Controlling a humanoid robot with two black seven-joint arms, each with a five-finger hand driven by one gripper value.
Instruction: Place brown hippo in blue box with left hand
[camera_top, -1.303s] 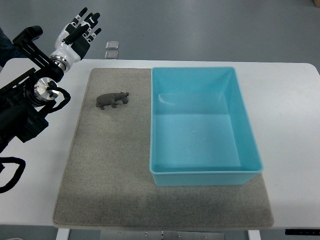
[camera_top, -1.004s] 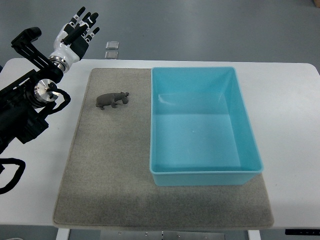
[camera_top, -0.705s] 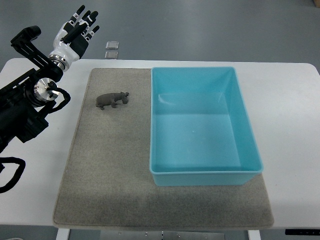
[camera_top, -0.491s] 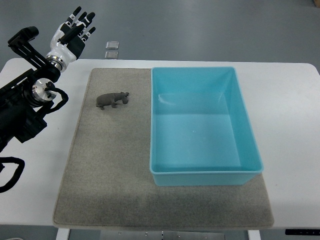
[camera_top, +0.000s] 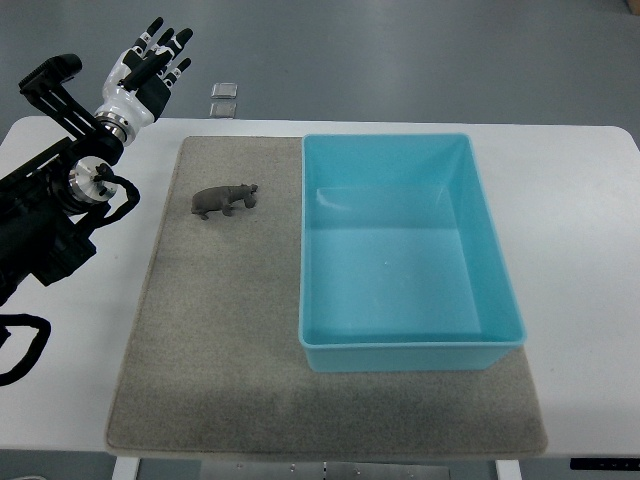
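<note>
**Hippo on the mat, left hand open above the table's far corner**

The left hand hangs past the table's far-left corner, at about 11 o'clock from the hippo. Its fingers are spread and straight, and it grasps nothing. The black arm runs in from the left edge, over the table's left side.

The hippo stands on the grey mat, in the mat's far-left part, head towards 3 o'clock. It is well apart from the hand and touches nothing but the mat.

The blue box sits at 3 o'clock from the hippo, near it but not touching, and covers the mat's right half. Nothing lies in the box.

Two small square tiles lie on the floor beyond the table's far edge, at 12 o'clock from the hippo.
</note>
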